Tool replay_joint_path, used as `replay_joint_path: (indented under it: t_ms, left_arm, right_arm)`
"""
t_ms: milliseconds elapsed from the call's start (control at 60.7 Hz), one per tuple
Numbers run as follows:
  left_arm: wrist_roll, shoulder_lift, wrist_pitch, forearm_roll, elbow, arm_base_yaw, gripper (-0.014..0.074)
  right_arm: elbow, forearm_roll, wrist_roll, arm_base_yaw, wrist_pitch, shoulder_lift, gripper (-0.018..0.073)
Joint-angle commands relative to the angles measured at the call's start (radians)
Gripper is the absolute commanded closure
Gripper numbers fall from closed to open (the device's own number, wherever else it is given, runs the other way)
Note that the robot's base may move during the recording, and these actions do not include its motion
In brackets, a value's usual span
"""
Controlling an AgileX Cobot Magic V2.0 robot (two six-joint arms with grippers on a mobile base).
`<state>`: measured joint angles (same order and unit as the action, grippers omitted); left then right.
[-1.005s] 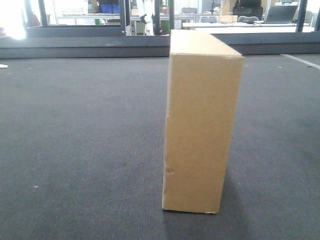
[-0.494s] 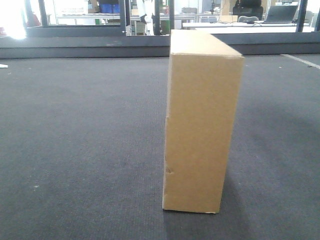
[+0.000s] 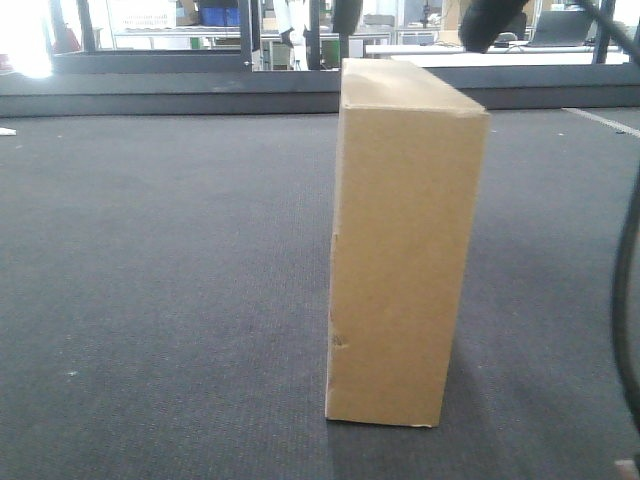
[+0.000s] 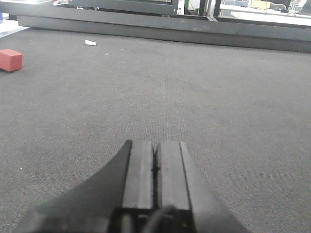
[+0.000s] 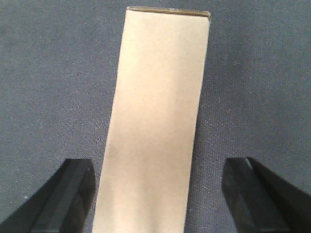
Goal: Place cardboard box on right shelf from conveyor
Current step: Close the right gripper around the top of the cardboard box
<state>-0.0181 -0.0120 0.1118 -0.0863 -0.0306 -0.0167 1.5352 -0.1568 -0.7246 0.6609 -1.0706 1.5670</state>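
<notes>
The plain tan cardboard box stands upright on the dark grey conveyor, near the middle of the belt. My right gripper hangs open above it, one finger on each side of the box's narrow top face and apart from it. In the front view its fingertips show as dark shapes above the box's top. My left gripper is shut with nothing in it, low over bare belt. The right shelf is out of view.
A small red block and a white scrap lie on the belt to the far left. A dark rail bounds the belt's far edge, with desks behind it. A black cable hangs at the right edge.
The right gripper's fingers have come into the top of the front view above the box, and a cable now shows at the right. The box has not moved.
</notes>
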Motion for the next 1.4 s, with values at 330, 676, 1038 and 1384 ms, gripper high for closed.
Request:
replay_joint_path:
  t_ms: [330,676,1038,1384]
  left_arm:
    - [0.003,-0.011,-0.082,-0.005,0.003,0.001,0.0715]
    - [0.003,-0.011,-0.082,-0.005,0.003,0.001,0.0715]
    - [0.003,-0.011,-0.082,-0.005,0.003,0.001,0.0715]
    - [0.003,-0.011,-0.082,-0.005,0.003,0.001,0.0715]
  right_arm:
    - [0.038,-0.035,-0.072,0.031,0.041,0.001,-0.0072]
    - [0.038,-0.03,-0.076,0.031,0.022,0.035,-0.0072]
    - [0.038,0.006,-0.087,0.031,-0.003,0.06,-0.0072]
    - [0.038,0.006,-0.087,0.031,-0.021,0.068,-0.0072]
